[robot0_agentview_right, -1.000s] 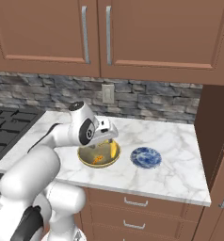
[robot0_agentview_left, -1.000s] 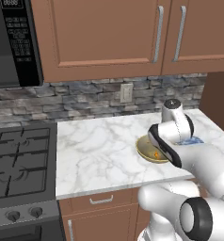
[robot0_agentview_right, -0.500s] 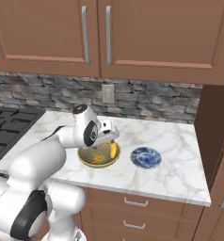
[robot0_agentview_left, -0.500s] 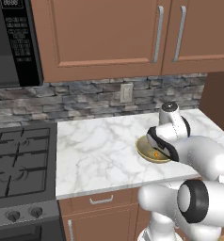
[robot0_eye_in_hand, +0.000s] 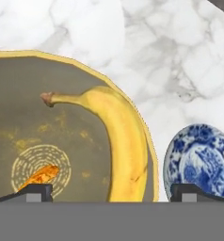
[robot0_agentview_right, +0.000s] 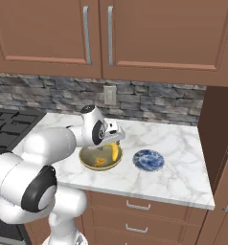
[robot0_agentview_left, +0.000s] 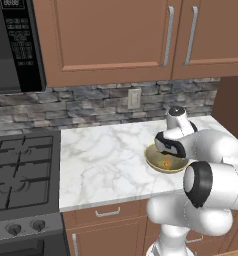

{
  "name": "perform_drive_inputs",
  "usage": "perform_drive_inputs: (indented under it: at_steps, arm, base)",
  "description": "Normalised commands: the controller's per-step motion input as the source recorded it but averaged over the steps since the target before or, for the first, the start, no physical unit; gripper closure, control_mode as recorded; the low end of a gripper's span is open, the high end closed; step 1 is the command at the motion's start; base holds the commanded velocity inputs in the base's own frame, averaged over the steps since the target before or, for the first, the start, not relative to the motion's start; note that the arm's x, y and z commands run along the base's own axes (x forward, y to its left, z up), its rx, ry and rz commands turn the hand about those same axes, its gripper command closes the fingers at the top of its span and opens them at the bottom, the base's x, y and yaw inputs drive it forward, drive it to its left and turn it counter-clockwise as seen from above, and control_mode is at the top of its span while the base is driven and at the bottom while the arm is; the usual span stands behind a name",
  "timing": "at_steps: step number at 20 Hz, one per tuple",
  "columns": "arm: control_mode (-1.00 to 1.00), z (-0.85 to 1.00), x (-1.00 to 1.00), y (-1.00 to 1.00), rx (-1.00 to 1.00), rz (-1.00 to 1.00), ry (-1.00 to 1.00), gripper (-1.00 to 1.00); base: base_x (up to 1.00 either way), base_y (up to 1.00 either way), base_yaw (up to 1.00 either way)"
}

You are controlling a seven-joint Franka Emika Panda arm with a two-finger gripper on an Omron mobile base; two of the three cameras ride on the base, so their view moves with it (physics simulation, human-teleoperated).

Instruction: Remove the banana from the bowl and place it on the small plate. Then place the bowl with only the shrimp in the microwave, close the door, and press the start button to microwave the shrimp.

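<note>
A home kitchen is indicated by wooden cabinets (robot0_agentview_left: 116, 40), gas stove (robot0_agentview_left: 18, 175), microwave (robot0_agentview_left: 13, 47), marble table (robot0_agentview_left: 106, 160).

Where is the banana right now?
The banana lies inside the bowl, along the rim nearest the blue plate; the orange shrimp sits beside it near the bowl's middle.
</note>
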Motion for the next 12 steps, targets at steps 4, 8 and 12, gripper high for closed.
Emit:
perform_drive_inputs:
  at_steps: [4,8,12]
  arm:
    - [-1.0,-0.23,0.19,-0.04,0.0,0.0,0.08,-1.0]
    - [-1.0,-0.23,0.18,-0.14,0.0,0.02,0.04,-1.0]
    - [-1.0,-0.18,0.16,-0.19,0.0,0.02,0.04,-1.0]
  base:
    - [0.0,0.0,0.0]
    - [0.0,0.0,0.0]
    - [0.0,0.0,0.0]
